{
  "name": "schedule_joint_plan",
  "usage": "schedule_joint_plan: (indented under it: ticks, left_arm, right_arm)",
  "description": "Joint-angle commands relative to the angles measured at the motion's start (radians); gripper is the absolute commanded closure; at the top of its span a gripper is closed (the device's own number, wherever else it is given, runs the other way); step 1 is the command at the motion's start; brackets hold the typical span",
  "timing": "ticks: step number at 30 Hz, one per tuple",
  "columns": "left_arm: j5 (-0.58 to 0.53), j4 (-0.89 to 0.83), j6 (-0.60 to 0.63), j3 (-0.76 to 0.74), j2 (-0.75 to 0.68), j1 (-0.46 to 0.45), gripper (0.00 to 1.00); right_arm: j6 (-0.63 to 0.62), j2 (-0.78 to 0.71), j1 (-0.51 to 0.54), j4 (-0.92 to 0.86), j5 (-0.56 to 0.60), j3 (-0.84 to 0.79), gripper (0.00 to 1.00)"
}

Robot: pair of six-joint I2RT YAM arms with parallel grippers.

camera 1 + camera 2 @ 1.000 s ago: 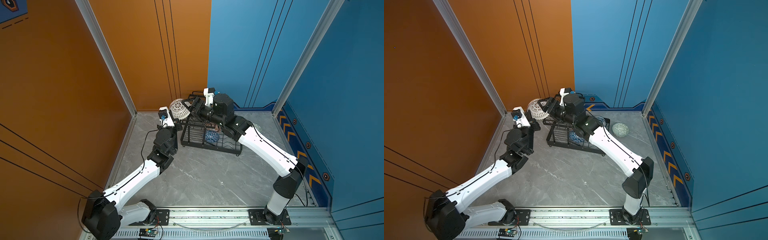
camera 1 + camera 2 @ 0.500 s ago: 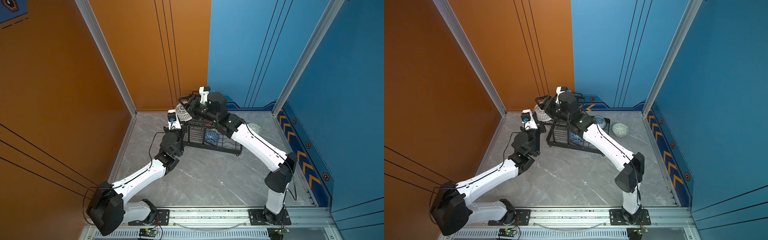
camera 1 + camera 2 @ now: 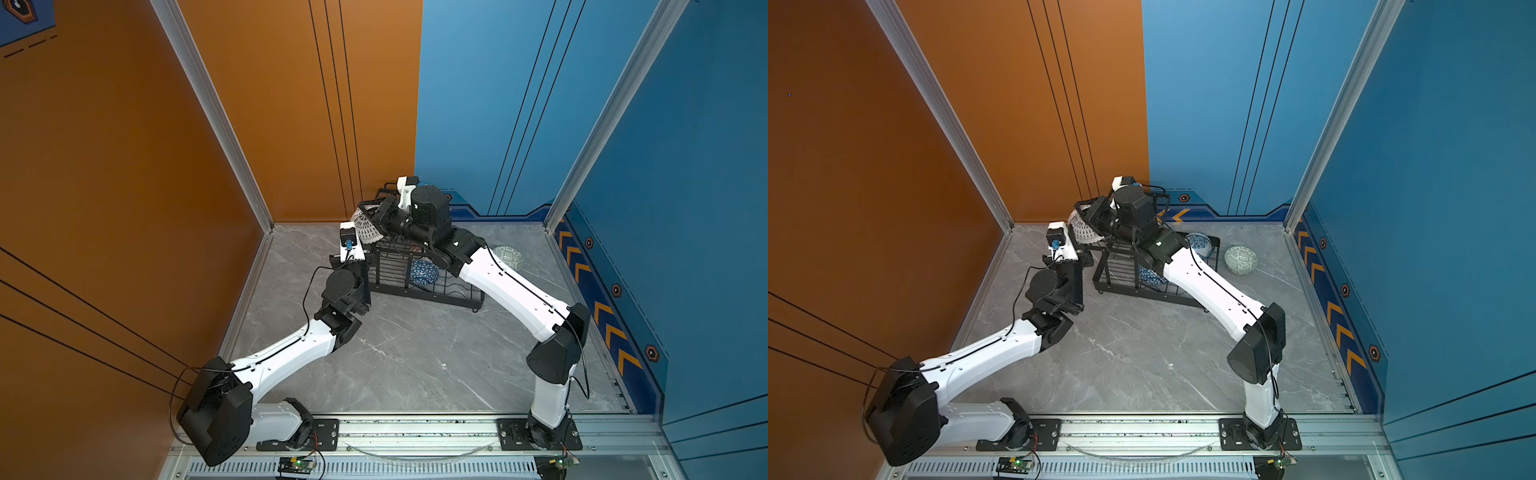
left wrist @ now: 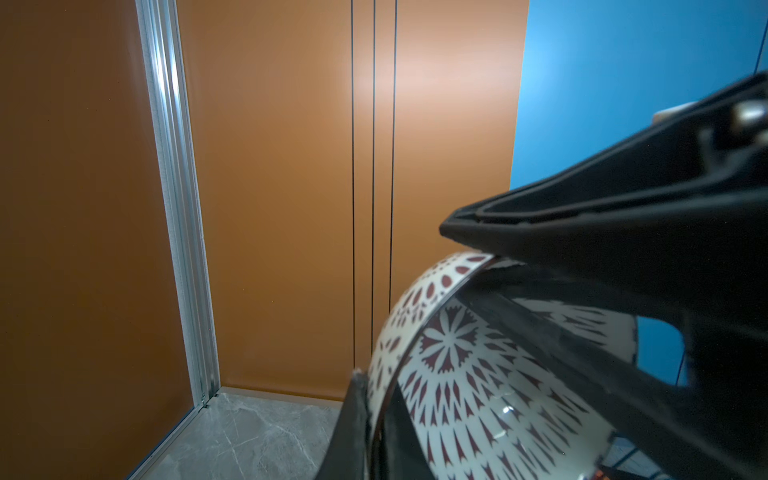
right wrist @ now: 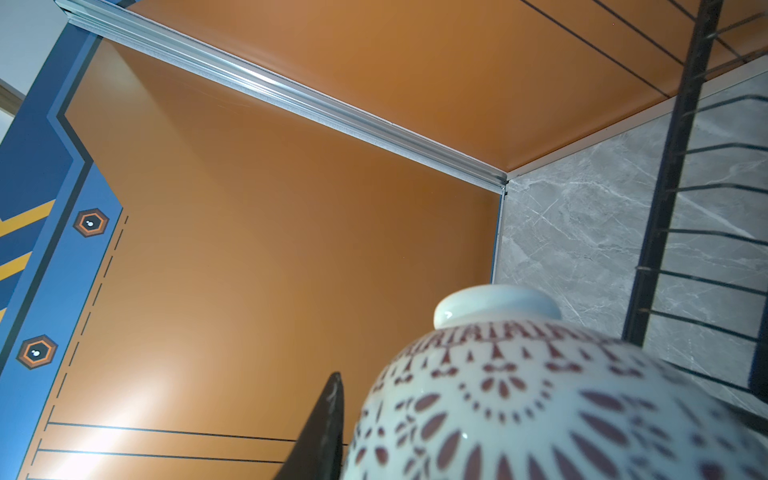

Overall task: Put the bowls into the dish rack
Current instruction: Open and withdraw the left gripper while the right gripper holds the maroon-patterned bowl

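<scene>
The red-white patterned bowl (image 3: pixel 368 230) (image 3: pixel 1082 230) hangs tilted at the upper left corner of the black wire dish rack (image 3: pixel 415 291) (image 3: pixel 1121 289). My left gripper (image 4: pixel 376 401) is shut on its rim from below. My right gripper (image 3: pixel 380 216) (image 3: pixel 1094 212) reaches over the rack top and straddles the same bowl (image 5: pixel 540 415). One finger (image 5: pixel 328 419) lies against the outer wall and the other crosses the inside. A blue triangle-patterned bowl (image 3: pixel 424 272) lies in the rack's lower tier. A blue-white floral bowl (image 3: pixel 1200 245) sits at the rack's right end.
A pale green patterned bowl (image 3: pixel 509 255) (image 3: pixel 1241 259) rests on the grey floor right of the rack. The orange wall and its corner post (image 4: pixel 178 208) stand close behind the held bowl. The right arm spans over the rack.
My left arm carried the patterned bowl right, up to the rack's corner. My right gripper swung left to meet it, and its jaws narrowed around the bowl's wall.
</scene>
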Motion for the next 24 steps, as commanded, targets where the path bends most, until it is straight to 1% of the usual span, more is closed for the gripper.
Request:
schedule_joint_plan:
  ticks: [1, 8, 10, 14, 18, 19, 23, 24]
  left_arm:
    - [-0.015, 0.088, 0.018, -0.011, -0.014, -0.012, 1.00]
    - [-0.016, 0.102, 0.038, -0.010, -0.013, -0.014, 1.00]
    - [-0.017, 0.112, 0.048, -0.008, -0.010, -0.013, 1.00]
    - [-0.017, 0.119, 0.048, -0.011, -0.010, -0.010, 1.00]
    - [-0.017, 0.117, 0.039, -0.016, -0.016, -0.010, 0.95]
    - [-0.019, 0.117, 0.037, -0.019, -0.017, -0.009, 0.93]
    - [-0.020, 0.117, 0.026, -0.028, -0.029, -0.006, 0.71]
    - [-0.020, 0.117, 0.025, -0.028, -0.033, -0.007, 0.69]
  right_arm:
    - [-0.018, -0.018, -0.018, 0.018, 0.034, -0.012, 0.82]
    - [-0.022, -0.026, -0.017, 0.018, 0.031, -0.020, 0.98]
    - [-0.023, -0.031, -0.017, 0.018, 0.034, -0.029, 1.00]
    - [-0.033, -0.045, -0.017, 0.020, 0.041, -0.048, 1.00]
    - [-0.039, -0.049, -0.018, 0.019, 0.041, -0.053, 1.00]
    - [-0.039, -0.048, -0.018, 0.020, 0.041, -0.053, 1.00]
    - [-0.043, -0.051, -0.018, 0.022, 0.042, -0.055, 1.00]
    - [-0.043, -0.051, -0.018, 0.025, 0.043, -0.056, 1.00]
